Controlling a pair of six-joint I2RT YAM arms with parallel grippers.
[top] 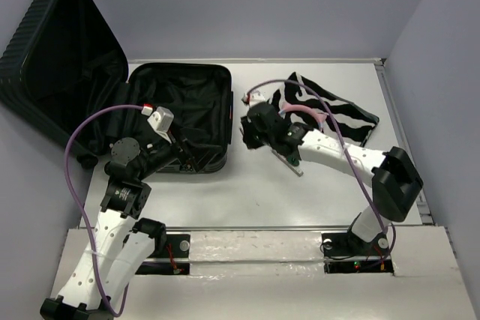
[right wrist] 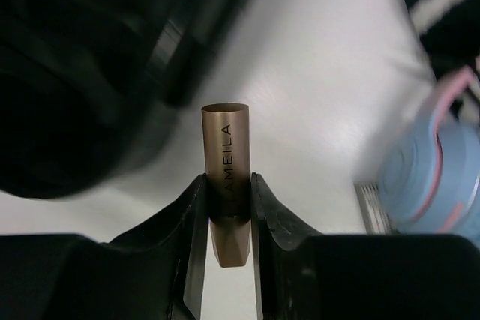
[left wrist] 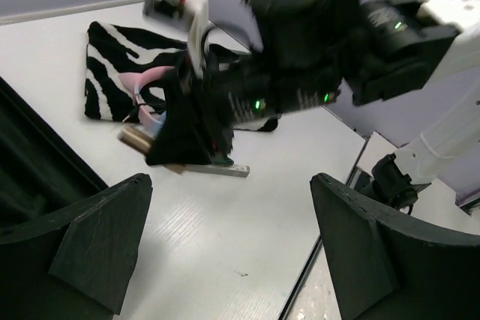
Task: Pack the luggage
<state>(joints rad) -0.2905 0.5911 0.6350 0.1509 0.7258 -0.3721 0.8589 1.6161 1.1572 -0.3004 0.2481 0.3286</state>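
Observation:
The black ribbed luggage lies open at the table's left, its lid leaning on the wall. My right gripper hovers just right of the luggage, shut on a gold tube lettered "AMEILA" that lies slanted between its fingers. The luggage edge is dark at the left of the right wrist view. My left gripper is open and empty at the luggage's near right corner. Its fingers stand wide apart and face the right gripper and gold tube.
A zebra-striped cloth lies at the back right, also in the left wrist view. A pink-and-blue round item sits by it. A grey flat strip lies under the right arm. Walls close the left, back and right.

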